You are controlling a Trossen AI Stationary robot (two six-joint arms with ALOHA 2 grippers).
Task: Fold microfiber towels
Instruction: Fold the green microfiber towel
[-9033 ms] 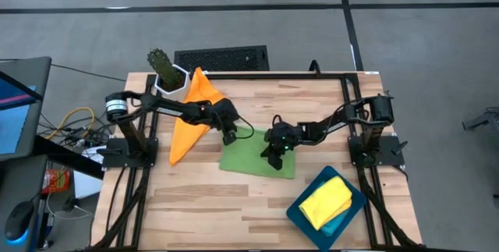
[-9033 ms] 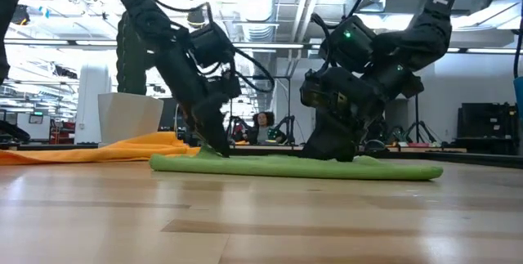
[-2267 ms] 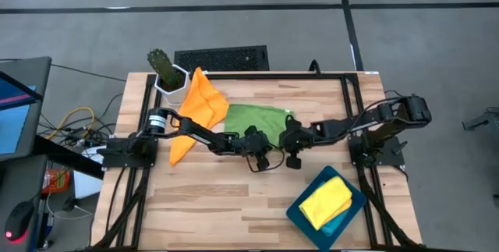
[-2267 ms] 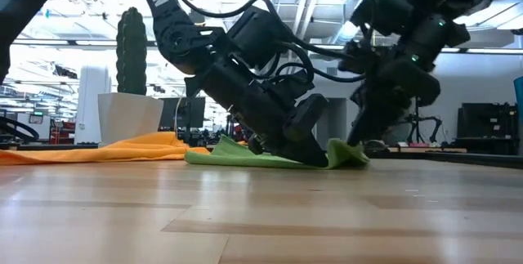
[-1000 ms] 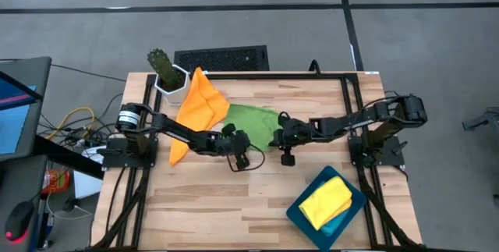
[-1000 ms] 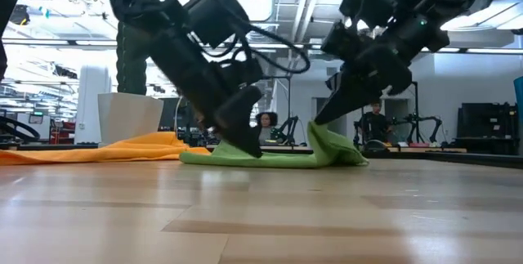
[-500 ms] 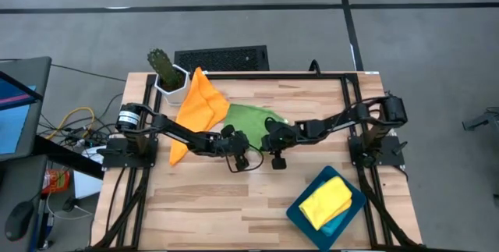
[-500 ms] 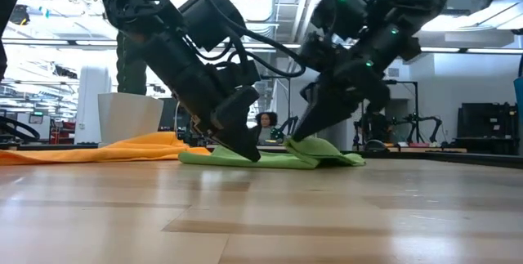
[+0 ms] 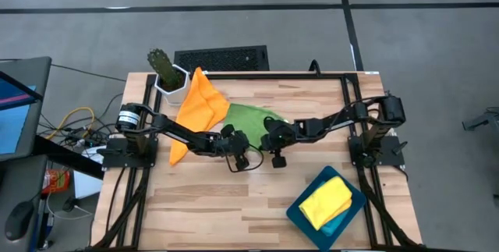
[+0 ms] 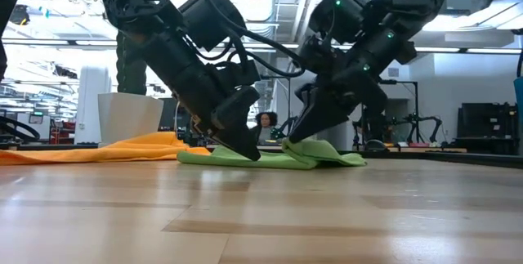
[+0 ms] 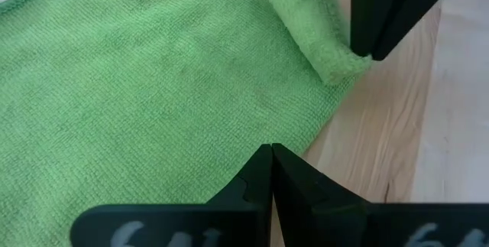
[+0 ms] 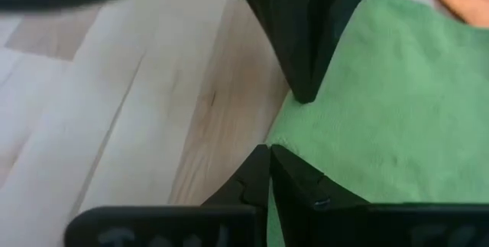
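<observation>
The green towel (image 9: 251, 118) lies flat at mid-table, its right end folded over into a soft roll (image 11: 309, 29). My left gripper (image 9: 238, 149) is shut, with its tips on the towel's near edge (image 11: 269, 149). My right gripper (image 9: 274, 149) slants down beside it and is opening at the end of the roll (image 10: 292, 138). The orange towel (image 9: 199, 108) lies spread at the far left, overlapping the green towel's left side. A yellow towel (image 9: 326, 201) rests in the teal tray (image 9: 355, 205). My left gripper presses its shut fingertips (image 11: 263, 163) down on the green towel just inside its near edge (image 11: 229, 136), slanting down from the table's left; the cloth there lies flat on the wood. My right gripper is opening at the near end of the folded-over roll (image 11: 336, 62), slanting down from the table's right. The roll rests on the towel's lower layer.
A potted cactus (image 9: 164, 71) stands at the far left corner behind the orange towel. The tray with the yellow towel fills the near right corner. Bare wood lies along the table's near side (image 9: 226, 205).
My right gripper has gone toward the table's left and down, carrying the green towel's right end. That end, raised a second ago, now lies folded over on the rest of the towel. My left gripper has kept its place on the near edge.
</observation>
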